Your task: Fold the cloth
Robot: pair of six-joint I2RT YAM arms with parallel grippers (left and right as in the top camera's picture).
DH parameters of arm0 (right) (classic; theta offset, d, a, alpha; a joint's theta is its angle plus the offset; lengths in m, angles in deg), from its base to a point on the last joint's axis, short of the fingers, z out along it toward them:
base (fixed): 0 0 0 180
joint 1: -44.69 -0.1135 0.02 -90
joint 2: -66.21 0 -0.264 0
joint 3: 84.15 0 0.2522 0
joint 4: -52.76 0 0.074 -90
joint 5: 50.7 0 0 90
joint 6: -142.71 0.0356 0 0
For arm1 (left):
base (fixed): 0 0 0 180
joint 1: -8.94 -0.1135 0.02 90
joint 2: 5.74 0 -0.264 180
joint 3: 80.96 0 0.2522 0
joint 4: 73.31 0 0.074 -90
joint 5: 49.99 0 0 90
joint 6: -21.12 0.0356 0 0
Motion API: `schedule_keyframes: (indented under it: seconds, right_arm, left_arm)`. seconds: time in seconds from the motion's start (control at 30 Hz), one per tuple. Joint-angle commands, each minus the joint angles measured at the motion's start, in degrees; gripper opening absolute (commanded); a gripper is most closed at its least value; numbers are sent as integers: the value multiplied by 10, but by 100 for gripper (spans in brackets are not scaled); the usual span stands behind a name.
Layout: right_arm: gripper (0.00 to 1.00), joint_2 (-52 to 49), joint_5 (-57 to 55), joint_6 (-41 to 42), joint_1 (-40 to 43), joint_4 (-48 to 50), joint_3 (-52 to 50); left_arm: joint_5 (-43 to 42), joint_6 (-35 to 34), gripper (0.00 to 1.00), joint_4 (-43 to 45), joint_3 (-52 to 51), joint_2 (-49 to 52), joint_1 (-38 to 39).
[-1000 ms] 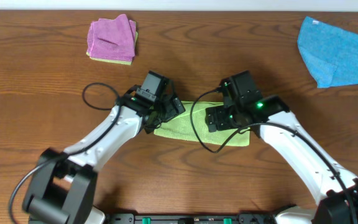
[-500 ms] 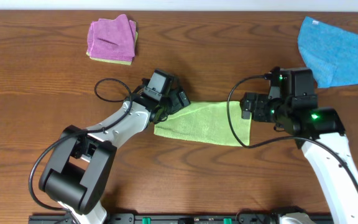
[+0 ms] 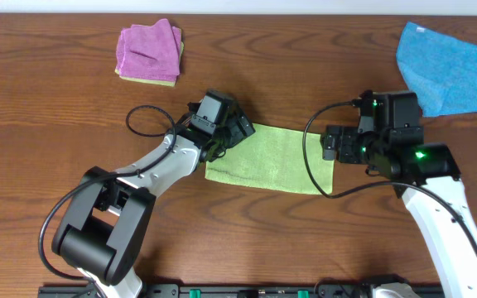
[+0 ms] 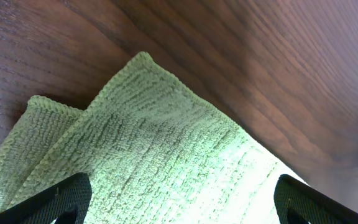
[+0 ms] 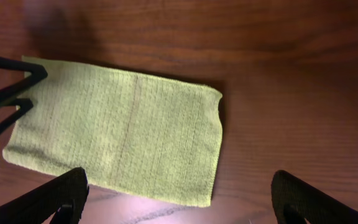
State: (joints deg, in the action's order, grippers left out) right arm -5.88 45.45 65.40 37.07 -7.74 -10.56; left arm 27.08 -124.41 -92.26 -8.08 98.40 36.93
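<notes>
The green cloth (image 3: 273, 159) lies flat on the table as a folded rectangle. It also shows in the right wrist view (image 5: 120, 127) and close up in the left wrist view (image 4: 160, 155), where two layers show at its corner. My left gripper (image 3: 237, 131) is open and empty, low over the cloth's upper left corner; its fingers (image 4: 179, 202) straddle the cloth. My right gripper (image 3: 331, 142) is open and empty, raised just off the cloth's right edge; its fingers (image 5: 179, 199) frame the cloth's far right corner.
A folded pink cloth on a yellow one (image 3: 149, 53) lies at the back left. A blue cloth (image 3: 445, 68) lies spread at the back right. Black cables loop beside each arm (image 3: 143, 124). The wooden table (image 3: 56, 132) spreads all round.
Both grippers have let go of the cloth. The right arm swung back to the right and up. The left gripper shifted slightly to the upper left corner; the cloth settled flat.
</notes>
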Motion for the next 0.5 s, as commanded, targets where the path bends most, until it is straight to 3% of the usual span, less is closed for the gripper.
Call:
schedule_keyframes:
  seconds: [0.0,0.17,0.47]
  right_arm:
    - [94,5,-4,-22,5,-15,0]
    - [95,0,-44,-80,10,-61,-11]
    - [96,-76,21,-130,25,22,-44]
  left_arm:
    - [-35,7,95,1,-1,2,1]
    - [-44,60,95,-34,-1,-35,-12]
    - [-19,100,95,-19,-1,-31,-46]
